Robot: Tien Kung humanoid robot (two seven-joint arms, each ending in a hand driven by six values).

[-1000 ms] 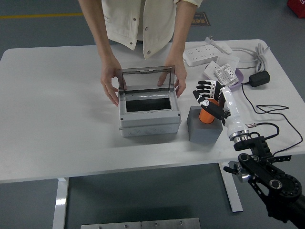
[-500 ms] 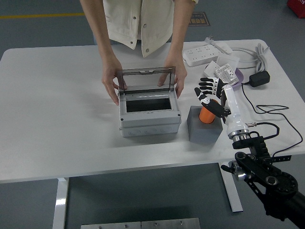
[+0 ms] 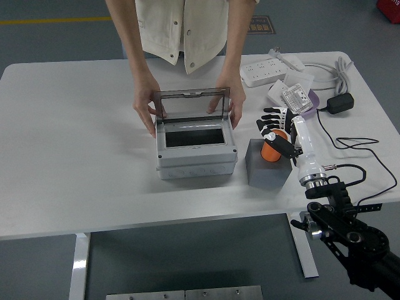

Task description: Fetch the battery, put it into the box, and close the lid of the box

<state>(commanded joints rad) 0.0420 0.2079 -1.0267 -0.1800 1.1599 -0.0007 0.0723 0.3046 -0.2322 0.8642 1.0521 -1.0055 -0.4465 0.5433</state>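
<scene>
Head view — battery not yet grasped or carried to the box.

The right hand [image 3: 275,132] holds its black fingers open around the orange cylindrical battery [image 3: 271,150], which stands roughly upright, long axis near vertical, on the dark grey block [image 3: 267,165] just right of the grey plastic box [image 3: 196,150]. The box's clear lid [image 3: 190,104] is raised — a person's hands [image 3: 145,112] steady it. Grasping, placing and closing remain.

I'm in a lab or workshop: white height-adjustable table [image 3: 75,125] on grey floor with a yellow line [image 3: 53,21], power strip [image 3: 270,70], adapter cables [image 3: 340,103], and a person in a pale work coat [image 3: 184,28] opposite.
</scene>
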